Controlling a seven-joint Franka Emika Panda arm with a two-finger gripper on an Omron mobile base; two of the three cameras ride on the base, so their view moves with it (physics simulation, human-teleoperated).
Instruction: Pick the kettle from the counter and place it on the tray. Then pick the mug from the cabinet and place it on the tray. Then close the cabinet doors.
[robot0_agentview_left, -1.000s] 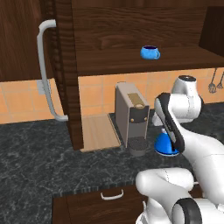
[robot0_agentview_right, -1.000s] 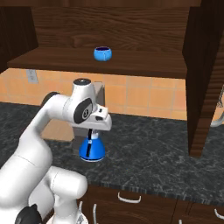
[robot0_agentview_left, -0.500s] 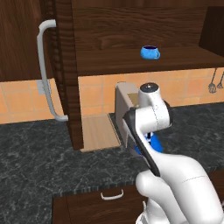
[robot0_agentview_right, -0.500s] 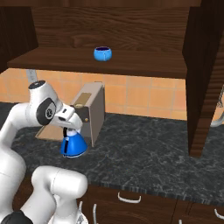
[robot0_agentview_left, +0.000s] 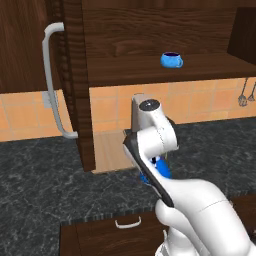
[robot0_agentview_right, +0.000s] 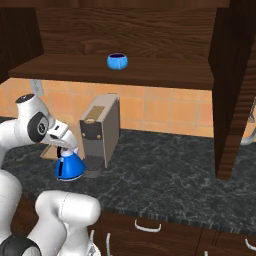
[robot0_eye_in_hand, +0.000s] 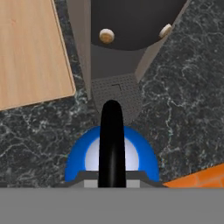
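Observation:
My gripper (robot0_agentview_right: 64, 146) is shut on the black arched handle (robot0_eye_in_hand: 111, 140) of the blue kettle (robot0_agentview_right: 69, 168). The kettle hangs just over the dark counter (robot0_agentview_right: 165, 175), right in front of the grey coffee machine (robot0_agentview_right: 100, 129). In the hand view the kettle (robot0_eye_in_hand: 76, 159) is below the machine's drip grate, and the tan tray (robot0_eye_in_hand: 30, 52) lies up and to the left, clear of it. From the left base view my arm hides most of the kettle (robot0_agentview_left: 161, 167), and the tray (robot0_agentview_left: 107, 150) lies left of it. The blue mug (robot0_agentview_left: 171, 60) stands on the open cabinet's shelf (robot0_agentview_left: 150, 70).
The left cabinet door (robot0_agentview_left: 75, 85) stands open, edge-on, over the tray's left side, its curved bar handle (robot0_agentview_left: 52, 85) facing left. The right door (robot0_agentview_right: 232, 95) hangs open at the far right. Drawer fronts (robot0_agentview_left: 125, 222) run below the counter edge. Utensils (robot0_agentview_left: 244, 95) hang on the tiled wall.
My arm has swung left with the kettle, from the right of the coffee machine to just in front of it, nearer the tray. The grip is unchanged.

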